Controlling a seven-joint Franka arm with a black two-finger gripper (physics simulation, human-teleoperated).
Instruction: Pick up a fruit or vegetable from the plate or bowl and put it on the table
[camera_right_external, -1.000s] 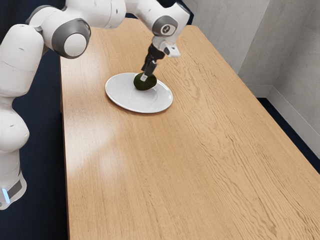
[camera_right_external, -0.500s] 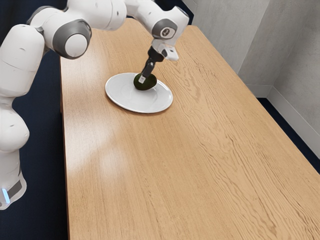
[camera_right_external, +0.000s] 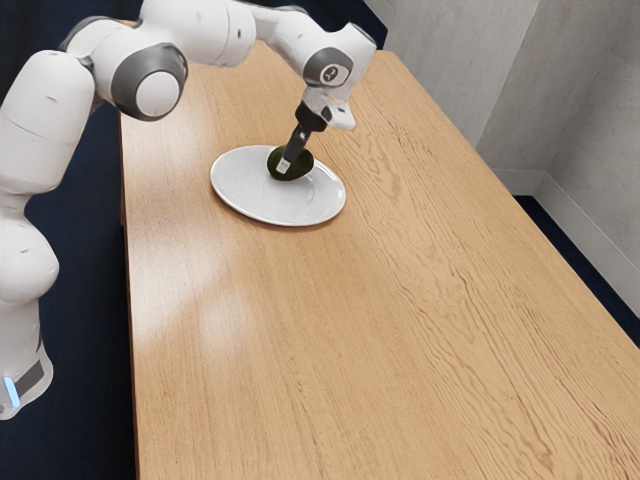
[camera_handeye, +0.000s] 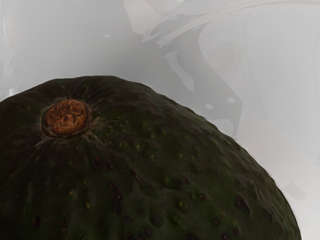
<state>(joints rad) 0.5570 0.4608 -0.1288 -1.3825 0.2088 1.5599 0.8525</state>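
My black gripper (camera_right_external: 296, 148) reaches down to the dark green avocado in the exterior view, its lower end overlapping the fruit; whether it is open or shut cannot be told. The avocado (camera_right_external: 303, 166) rests on the white round plate (camera_right_external: 245, 195), toward the plate's far side. Seen from the hand, the bumpy avocado (camera_handeye: 165, 180) is very close, its brown stem scar facing the camera, with the pale, shiny plate (camera_handeye: 285, 90) behind it. The far side of the fruit is hidden in the exterior view.
The plate stands on a long wooden table (camera_right_external: 330, 340), near its far end. Bare wood surrounds it, widest toward the exterior view's bottom. A grey wall (camera_right_external: 590, 130) rises beyond the table's edge at the exterior view's right.
My hand has tilted and its lower end has come slightly farther down over the avocado. The avocado and the plate have stayed where they were.
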